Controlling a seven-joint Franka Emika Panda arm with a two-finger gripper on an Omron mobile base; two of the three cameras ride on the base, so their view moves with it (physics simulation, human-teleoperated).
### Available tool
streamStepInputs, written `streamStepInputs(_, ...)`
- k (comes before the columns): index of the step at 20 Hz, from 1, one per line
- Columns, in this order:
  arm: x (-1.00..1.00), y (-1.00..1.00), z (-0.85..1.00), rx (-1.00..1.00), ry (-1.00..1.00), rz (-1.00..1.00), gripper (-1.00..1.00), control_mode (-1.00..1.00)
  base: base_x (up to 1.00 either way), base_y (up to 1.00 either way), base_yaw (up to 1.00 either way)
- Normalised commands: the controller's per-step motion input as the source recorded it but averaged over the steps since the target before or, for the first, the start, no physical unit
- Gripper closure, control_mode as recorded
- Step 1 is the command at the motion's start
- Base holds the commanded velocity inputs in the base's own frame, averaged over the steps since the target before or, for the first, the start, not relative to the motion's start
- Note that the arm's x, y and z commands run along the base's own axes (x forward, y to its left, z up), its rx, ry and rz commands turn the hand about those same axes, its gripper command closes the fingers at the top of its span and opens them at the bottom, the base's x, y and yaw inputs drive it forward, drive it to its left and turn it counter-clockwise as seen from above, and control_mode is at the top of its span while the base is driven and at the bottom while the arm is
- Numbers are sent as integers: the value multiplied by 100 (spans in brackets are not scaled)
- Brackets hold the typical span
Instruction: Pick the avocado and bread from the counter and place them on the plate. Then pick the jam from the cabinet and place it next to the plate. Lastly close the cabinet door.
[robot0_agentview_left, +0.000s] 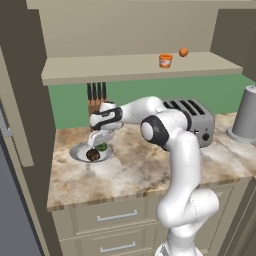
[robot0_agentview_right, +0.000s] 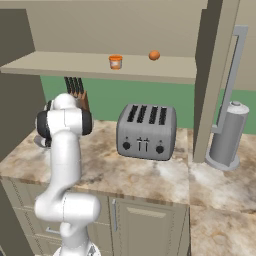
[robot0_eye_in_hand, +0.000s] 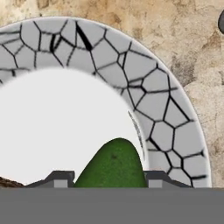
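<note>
Cabinet (robot0_agentview_left: 135, 30) came first in size: it stood open above the counter (robot0_agentview_left: 150, 170), and on its long shelf the jam (robot0_agentview_left: 165, 60) waited with a small orange ball (robot0_agentview_left: 183, 52) just beside it, toward the right in the left base view. On the counter stood a toaster (robot0_agentview_right: 146, 131), a knife block (robot0_agentview_left: 96, 97) at the back, and the plate (robot0_agentview_left: 79, 152) near the left end.

The arm reached left and down, so the gripper (robot0_agentview_left: 98, 142) hung directly over the plate. On the plate lay the bread (robot0_agentview_left: 93, 155) and the avocado (robot0_agentview_left: 102, 147), touching or nearly touching each other.

In the hand view the avocado (robot0_eye_in_hand: 113, 164) sat between the two finger tips, over the white middle of the plate (robot0_eye_in_hand: 166, 109), with the crackle-patterned rim curving around it. The jaws were open above the avocado, not yet holding it; I judged this from the fingers standing apart on both sides. A brown edge of the bread (robot0_eye_in_hand: 8, 181) showed at the lower left, beside the left finger.

The relation that mattered was this: the avocado lay straight ahead of the jaws, between them and over the plate, with the bread close at one side. Grasping it would probably need care, so that it does not roll against the bread or toward the rim. The jam was far above and to the right, well apart from the gripper.
</note>
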Motion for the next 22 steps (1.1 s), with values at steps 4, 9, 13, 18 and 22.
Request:
streamStepInputs(4, -2, 13, -4, 0, -1, 0, -100, -100, 0, 0, 0)
streamStepInputs(9, -46, -1, 0, 0, -6, 0, -100, -100, 0, 0, 0)
streamStepInputs(13, -82, -16, 5, 1, -13, 0, -100, -100, 0, 0, 0)
streamStepInputs(18, -76, -6, 24, 0, -27, 0, -100, -100, 0, 0, 0)
streamStepInputs(22, -68, -3, 41, 1, -41, 0, -100, -100, 0, 0, 0)
